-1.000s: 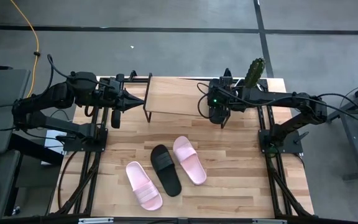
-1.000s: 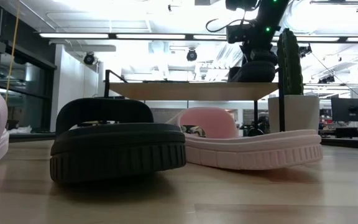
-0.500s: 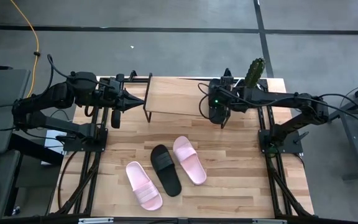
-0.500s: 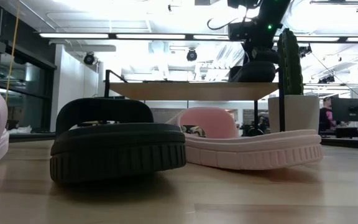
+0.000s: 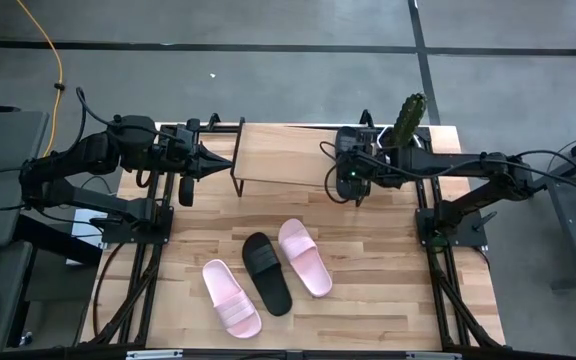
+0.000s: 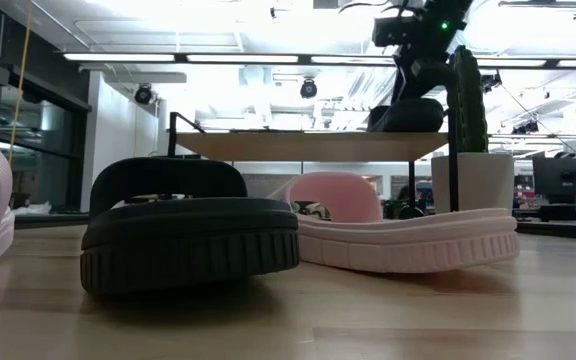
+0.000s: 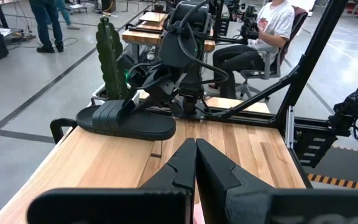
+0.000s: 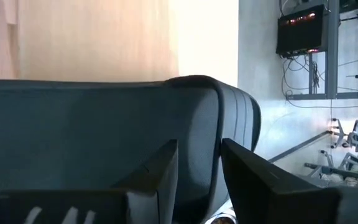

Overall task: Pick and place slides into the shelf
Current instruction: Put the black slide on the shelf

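**Four slides counted: one on the shelf, three on the tabletop**

Pale butcher-block wood forms the tabletop (image 5: 378,290), with grey floor around it and a bright open workroom visible beyond it in the low view. Four slip-on slides show in all. Three lie side by side on the near half of the tabletop: a pale pink slide (image 5: 231,297), a black slide with a ribbed sole (image 5: 267,272) and a second pale pink slide (image 5: 304,257). Seen from above, their long axes all run diagonally, from upper left to lower right. The fourth, a black slide with a wide strap (image 7: 126,120), lies flat on the right end of the low shelf with a light wooden plank top and thin dark metal legs (image 5: 278,152), at the far edge of the table; its long axis runs along the plank's width.

The right gripper (image 5: 351,178) is over that end of the shelf, its two dark fingers (image 8: 160,171) a little apart with the black strap between them; whether they still pinch it cannot be told. The left gripper (image 5: 218,161) waits at the shelf's left end, its fingers (image 7: 213,168) pressed together. One tall green cactus in a white pot (image 6: 468,140) stands just beside the shelf's right end.
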`<state>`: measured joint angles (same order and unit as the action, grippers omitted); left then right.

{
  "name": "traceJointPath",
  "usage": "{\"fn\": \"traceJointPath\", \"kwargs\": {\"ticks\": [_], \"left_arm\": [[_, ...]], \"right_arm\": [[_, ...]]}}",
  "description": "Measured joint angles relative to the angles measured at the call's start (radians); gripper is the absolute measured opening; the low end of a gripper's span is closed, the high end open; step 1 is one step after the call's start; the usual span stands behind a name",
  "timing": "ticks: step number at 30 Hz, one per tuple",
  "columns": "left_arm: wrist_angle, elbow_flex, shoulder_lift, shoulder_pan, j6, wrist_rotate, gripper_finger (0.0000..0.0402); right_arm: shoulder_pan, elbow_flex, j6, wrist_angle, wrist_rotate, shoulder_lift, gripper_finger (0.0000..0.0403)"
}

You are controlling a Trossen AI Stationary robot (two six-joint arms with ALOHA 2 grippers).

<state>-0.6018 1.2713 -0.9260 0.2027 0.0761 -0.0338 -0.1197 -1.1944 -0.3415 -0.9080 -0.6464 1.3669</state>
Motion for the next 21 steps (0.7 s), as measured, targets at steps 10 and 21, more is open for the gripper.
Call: {"fn": "traceJointPath", "kwargs": {"ticks": [10,21], "left_arm": [[0.002,0.000,0.000,0.000,0.000,0.000,0.0001],[0.002,0.000,0.000,0.000,0.000,0.000,0.0001]], "right_arm": [[0.092,-0.001,0.064,0.005,-0.111,0.000,0.0115],[0.220,-0.001,0.156,0.012,-0.129,0.000,0.0115]]}}
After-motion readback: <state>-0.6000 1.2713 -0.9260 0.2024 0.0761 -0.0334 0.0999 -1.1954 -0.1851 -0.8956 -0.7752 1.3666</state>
